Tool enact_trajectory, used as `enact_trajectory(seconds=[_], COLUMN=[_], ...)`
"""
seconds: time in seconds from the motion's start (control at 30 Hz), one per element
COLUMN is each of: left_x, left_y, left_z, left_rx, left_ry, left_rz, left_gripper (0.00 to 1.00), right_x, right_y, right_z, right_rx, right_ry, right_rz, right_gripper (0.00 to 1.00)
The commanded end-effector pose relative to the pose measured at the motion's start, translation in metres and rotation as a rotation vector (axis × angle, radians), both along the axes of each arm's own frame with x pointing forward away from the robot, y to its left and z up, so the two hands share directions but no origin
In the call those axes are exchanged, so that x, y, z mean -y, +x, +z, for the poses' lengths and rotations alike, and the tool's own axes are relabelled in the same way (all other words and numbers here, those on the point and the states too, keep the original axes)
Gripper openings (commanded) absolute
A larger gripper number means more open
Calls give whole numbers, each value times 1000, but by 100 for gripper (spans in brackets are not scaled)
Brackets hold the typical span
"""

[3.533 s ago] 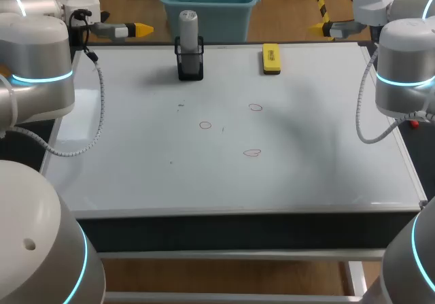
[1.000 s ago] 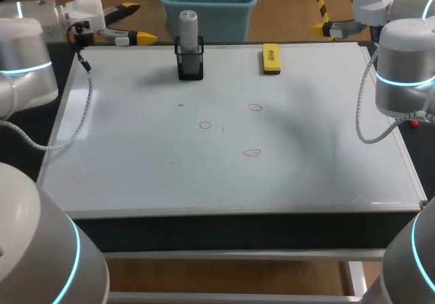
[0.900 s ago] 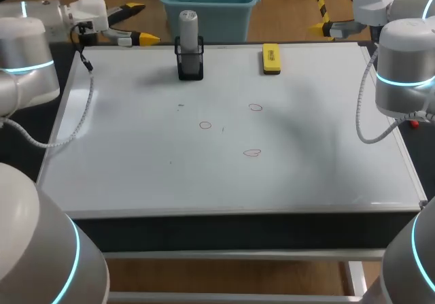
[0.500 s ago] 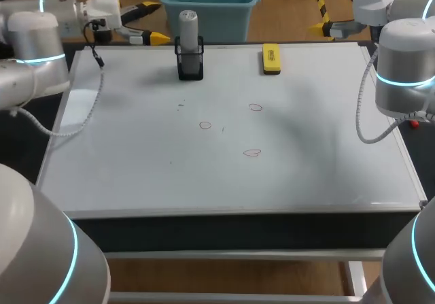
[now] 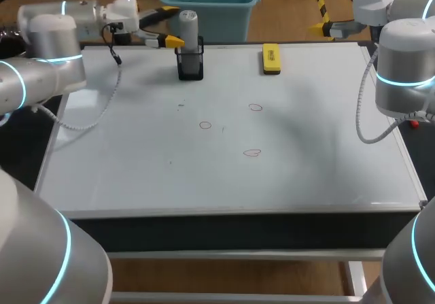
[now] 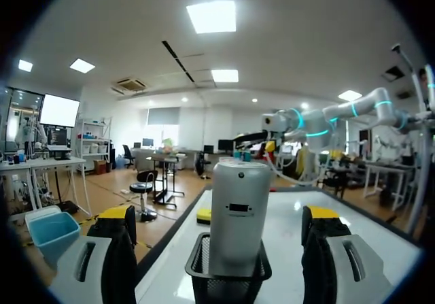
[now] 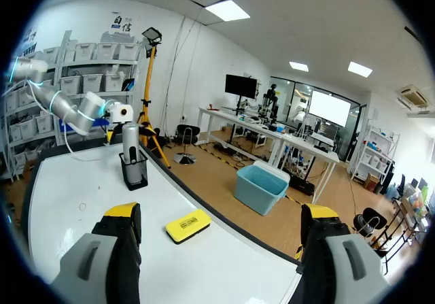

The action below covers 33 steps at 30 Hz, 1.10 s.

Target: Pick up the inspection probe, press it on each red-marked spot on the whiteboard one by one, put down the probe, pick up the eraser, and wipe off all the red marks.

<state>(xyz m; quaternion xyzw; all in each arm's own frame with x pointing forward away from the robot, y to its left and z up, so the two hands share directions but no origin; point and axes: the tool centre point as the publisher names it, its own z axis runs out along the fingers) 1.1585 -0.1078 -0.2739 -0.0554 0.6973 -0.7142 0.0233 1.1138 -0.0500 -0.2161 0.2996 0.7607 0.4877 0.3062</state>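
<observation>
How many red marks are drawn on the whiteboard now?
3. One red mark lies closest to the eraser, one to its left, one nearest the front edge. None seems hidden on the whiteboard.

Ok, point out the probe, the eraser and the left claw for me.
probe (image 5: 188, 26), head view, grey upper body.
eraser (image 5: 271, 58), head view, yellow top face.
left claw (image 5: 171, 25), head view, gap between its yellow tips.

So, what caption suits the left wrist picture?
Open yellow-tipped left gripper facing grey cylindrical probe in black mesh holder.
</observation>
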Motion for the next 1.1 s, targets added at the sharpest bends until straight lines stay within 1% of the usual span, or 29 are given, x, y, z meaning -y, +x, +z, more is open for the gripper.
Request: enact_trajectory(seconds=[0.03, 0.23, 0.3, 0.43, 0.9, 0.97, 1.03, 1.1], left_x=[10, 25, 30, 38, 50, 51, 52, 52], left_y=[7, 7, 7, 5, 3, 3, 3, 3], left_z=[-6, -10, -10, -11, -11, -10, -10, -11], left_rx=[1, -9, -20, -20, -25, -25, -25, -27], left_ry=[-15, -13, 17, 11, 4, 5, 6, 6], left_rz=[-77, -77, -69, -68, -76, -80, -84, -88], left_gripper=[100, 100, 100, 100, 100, 98, 93, 91], right_x=[0, 0, 0, 0, 0, 0, 0, 0], right_y=[0, 0, 0, 0, 0, 0, 0, 0], right_z=[0, 0, 0, 0, 0, 0, 0, 0], right_rx=[0, 0, 0, 0, 0, 0, 0, 0], right_ry=[0, 0, 0, 0, 0, 0, 0, 0], right_rz=[0, 0, 0, 0, 0, 0, 0, 0], right_gripper=[100, 100, 100, 100, 100, 100, 100, 100])
